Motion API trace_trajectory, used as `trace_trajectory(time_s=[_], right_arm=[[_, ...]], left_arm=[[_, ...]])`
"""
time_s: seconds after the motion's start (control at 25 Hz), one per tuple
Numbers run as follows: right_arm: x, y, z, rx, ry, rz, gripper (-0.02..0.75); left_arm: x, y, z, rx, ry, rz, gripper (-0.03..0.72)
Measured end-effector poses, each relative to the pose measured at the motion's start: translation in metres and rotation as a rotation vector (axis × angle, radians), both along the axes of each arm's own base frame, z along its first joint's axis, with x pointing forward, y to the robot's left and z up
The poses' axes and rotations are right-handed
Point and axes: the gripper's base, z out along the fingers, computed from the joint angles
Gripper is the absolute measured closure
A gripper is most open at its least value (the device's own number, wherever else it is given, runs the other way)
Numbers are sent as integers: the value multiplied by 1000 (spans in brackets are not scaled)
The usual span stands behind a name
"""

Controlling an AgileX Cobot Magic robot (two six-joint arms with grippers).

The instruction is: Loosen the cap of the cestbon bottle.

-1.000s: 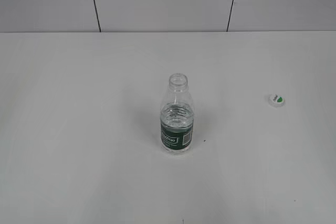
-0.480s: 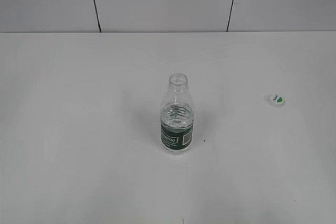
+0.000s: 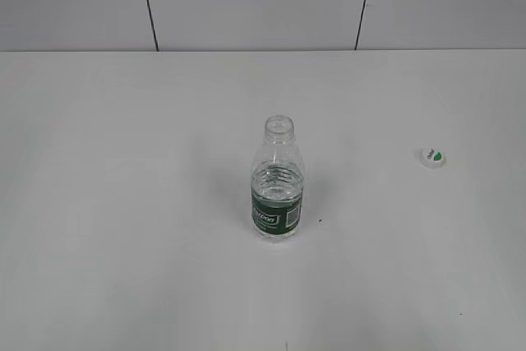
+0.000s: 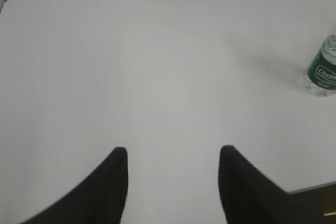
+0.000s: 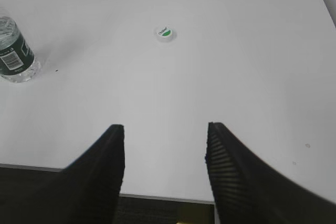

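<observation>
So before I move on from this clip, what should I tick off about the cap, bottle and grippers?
1. Cap off the bottle: ok, neck open.
2. Cap resting on the table, apart from the bottle: ok.
3. Bottle upright: ok.
4. Left gripper open, holding nothing: ok.
5. Right gripper open, holding nothing: ok.
6. Water spilled: cannot tell.
</observation>
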Motion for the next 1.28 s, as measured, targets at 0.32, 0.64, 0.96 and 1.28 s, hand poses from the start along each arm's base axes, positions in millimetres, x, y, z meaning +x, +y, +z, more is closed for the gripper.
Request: trace_trajectory(time_s=[0.32,0.64,0.96,1.28], right_arm=[[0,0,0,4,-6,-2,347],[0,0,1,5,-8,-7,347],[1,-2,1,-28,-11,-111,347],[1,-2,1,-34,-12,-115,347]], left_arm=[[5,-5,-3,-41,-26,-29,337],[5,-4,-3,-37,-27,-27,337],[6,-4,-3,-24,-29,32,337],[6,-4,-3,-22,-30,59,372]])
